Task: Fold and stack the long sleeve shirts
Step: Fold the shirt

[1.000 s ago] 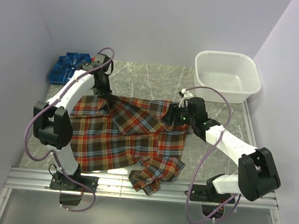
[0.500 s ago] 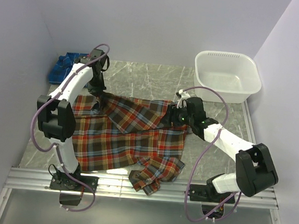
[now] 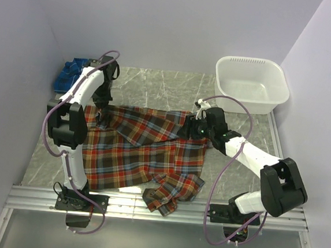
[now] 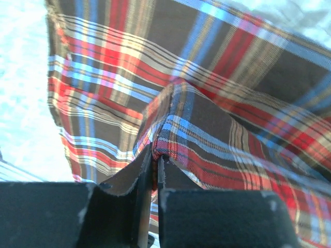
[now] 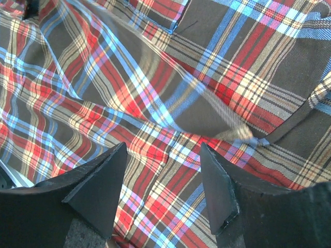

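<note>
The left tool (image 4: 154, 155) is clamped on the red shirt (image 3: 145, 154). In the left wrist view its two fingers (image 4: 124, 199) stand almost together, with a raised fold of the plaid cloth pinched in the narrow slot between them. The rest of the cloth slopes away ahead of this tool and to its right.

The right tool (image 5: 163, 150) is apart. Its two fingers (image 5: 103, 178) are spread wide just over the shirt's far right edge, with flat plaid showing between them. I cannot tell whether the tips touch the cloth.

The red shirt lies spread on the desk (image 3: 157, 82) between the two tools. Its far edge runs from one tool to the other, and a crumpled sleeve lies at the near edge, toward the arm bases.

The blue shirt (image 3: 70, 74) lies folded just behind and to the left of the left tool, in the desk's far left corner. A white tub (image 3: 254, 100) stands beyond the right tool, to its right.
</note>
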### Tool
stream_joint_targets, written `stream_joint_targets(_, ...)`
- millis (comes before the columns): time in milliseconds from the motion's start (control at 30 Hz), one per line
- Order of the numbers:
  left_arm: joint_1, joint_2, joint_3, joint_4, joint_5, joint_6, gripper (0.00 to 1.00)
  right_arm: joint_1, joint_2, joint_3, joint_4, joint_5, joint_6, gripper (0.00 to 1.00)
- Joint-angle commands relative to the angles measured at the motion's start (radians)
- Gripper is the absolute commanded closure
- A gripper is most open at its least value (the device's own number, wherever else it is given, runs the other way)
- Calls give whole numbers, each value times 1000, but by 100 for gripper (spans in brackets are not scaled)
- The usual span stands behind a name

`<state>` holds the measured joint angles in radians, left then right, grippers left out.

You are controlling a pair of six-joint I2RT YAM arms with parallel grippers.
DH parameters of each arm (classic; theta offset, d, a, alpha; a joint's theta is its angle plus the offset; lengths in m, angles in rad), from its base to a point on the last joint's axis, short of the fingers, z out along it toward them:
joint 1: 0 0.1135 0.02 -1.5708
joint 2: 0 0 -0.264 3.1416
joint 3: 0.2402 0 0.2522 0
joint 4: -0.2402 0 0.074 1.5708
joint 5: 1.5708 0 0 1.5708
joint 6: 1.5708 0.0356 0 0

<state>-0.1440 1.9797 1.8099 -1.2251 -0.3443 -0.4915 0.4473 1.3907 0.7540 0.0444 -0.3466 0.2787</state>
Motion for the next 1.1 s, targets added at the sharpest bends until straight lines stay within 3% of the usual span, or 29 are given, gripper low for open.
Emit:
stream_joint_targets(0, 32, 14, 66, -33, -52, 4, 87, 1, 5, 27, 40, 18, -4, 34)
stream_joint_targets(167, 38, 67, 103, -10, -22, 19, 78, 4, 4, 24, 45, 24, -3, 34)
stream_joint_targets(300, 43, 117, 135, 7, -36, 30, 56, 5, 1, 25, 41, 31, -3, 34)
stream_joint_targets(367, 49, 131, 154, 30, -33, 36, 50, 5, -4, 25, 41, 31, -3, 34)
stream_joint_targets(500, 82, 93, 149, 94, -41, 25, 21, 10, -13, 22, 35, 31, -3, 34)
stream_joint_targets(600, 141, 19, 94, 188, 10, -1, 11, 11, -19, 21, 31, 29, -7, 34)
stream_joint_targets(667, 232, -65, -4, 270, 92, -28, 10, 16, -27, 15, 32, 21, -3, 34)
stream_joint_targets(700, 253, -99, -51, 359, 214, -38, 12, 18, -30, 13, 34, 18, -1, 34)
stream_joint_targets(833, 308, -260, -347, 571, 422, -68, 15, 19, -45, -5, 57, 5, 7, 34)
stream_joint_targets(1067, 380, -321, -665, 826, 596, -157, 19, 19, -42, -44, 104, -20, 30, 34)
